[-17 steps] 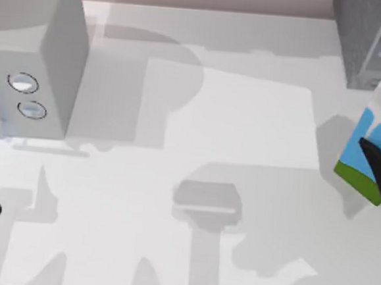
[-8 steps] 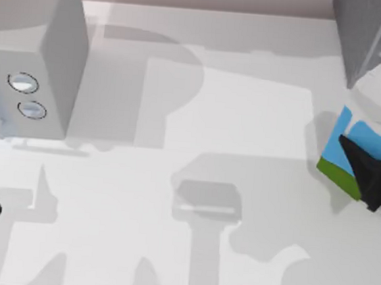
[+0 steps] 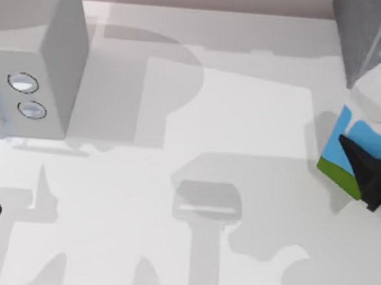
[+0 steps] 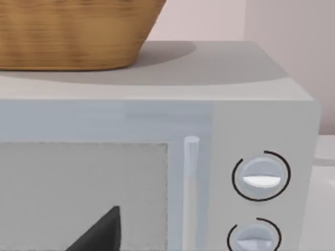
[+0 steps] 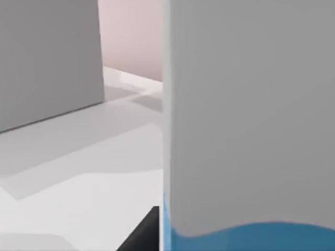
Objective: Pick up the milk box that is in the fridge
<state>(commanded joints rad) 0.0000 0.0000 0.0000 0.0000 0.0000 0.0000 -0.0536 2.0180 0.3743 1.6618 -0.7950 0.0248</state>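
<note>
The milk box (image 3: 366, 133) is held tilted above the bench's right edge, just in front of the fridge (image 3: 367, 34), gripped by the right claw (image 3: 371, 173). Only its lower side seems pinched, so a slip or twist could easily be caused by that lean.
</note>
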